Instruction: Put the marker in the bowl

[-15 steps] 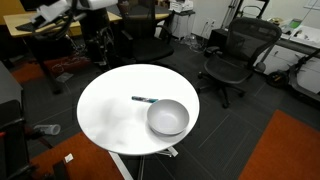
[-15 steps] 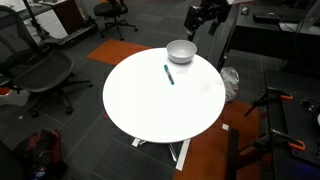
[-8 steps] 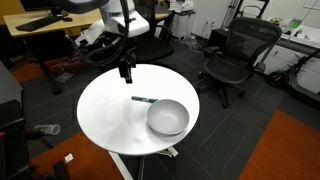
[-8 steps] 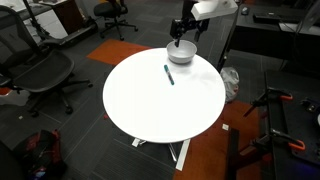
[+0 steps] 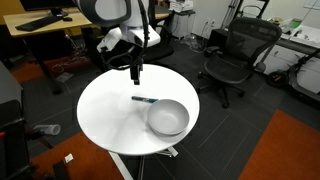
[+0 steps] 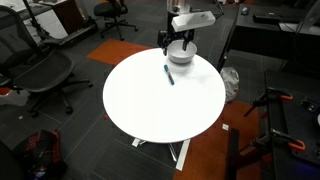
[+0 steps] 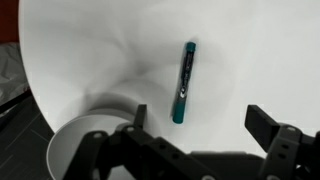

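Observation:
The marker (image 7: 184,82), dark with a teal end, lies on the round white table (image 7: 250,50); it also shows in both exterior views (image 5: 143,99) (image 6: 169,74). The grey bowl (image 5: 167,117) stands on the table next to it, partly behind the arm in an exterior view (image 6: 181,52), and at the lower left of the wrist view (image 7: 75,145). My gripper (image 7: 200,118) is open and empty, hovering above the table just short of the marker; it shows above the table's edge in both exterior views (image 5: 135,70) (image 6: 172,40).
Office chairs (image 5: 235,55) (image 6: 40,65) stand around the table. Desks (image 5: 40,25) and cables lie behind. An orange carpet patch (image 5: 285,150) lies beside the table.
The arm has swung in from outside the table to above its edge, close over the marker and bowl. Marker and bowl have not moved.

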Action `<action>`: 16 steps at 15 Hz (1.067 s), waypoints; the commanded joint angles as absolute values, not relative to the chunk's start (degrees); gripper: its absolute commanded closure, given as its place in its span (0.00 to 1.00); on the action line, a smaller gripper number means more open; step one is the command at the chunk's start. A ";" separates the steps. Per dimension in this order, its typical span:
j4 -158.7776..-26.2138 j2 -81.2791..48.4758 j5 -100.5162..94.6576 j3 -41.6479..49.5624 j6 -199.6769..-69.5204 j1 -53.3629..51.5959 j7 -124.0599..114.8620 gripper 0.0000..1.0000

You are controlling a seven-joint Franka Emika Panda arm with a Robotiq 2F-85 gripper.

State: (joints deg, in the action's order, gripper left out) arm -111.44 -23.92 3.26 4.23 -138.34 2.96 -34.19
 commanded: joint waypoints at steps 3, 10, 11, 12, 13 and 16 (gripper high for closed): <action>-107.38 -27.88 5.65 5.39 -135.45 1.01 -34.92 0.00; -107.13 -31.57 5.66 5.94 -137.57 -0.08 -35.40 0.00; -107.15 -32.14 5.86 6.00 -137.98 0.01 -35.24 0.00; -107.20 -32.52 5.91 6.15 -138.33 0.03 -35.16 0.00; -107.20 -33.03 5.99 6.33 -138.82 0.07 -35.14 0.00; -106.62 -34.77 6.42 6.61 -141.95 0.49 -34.08 0.00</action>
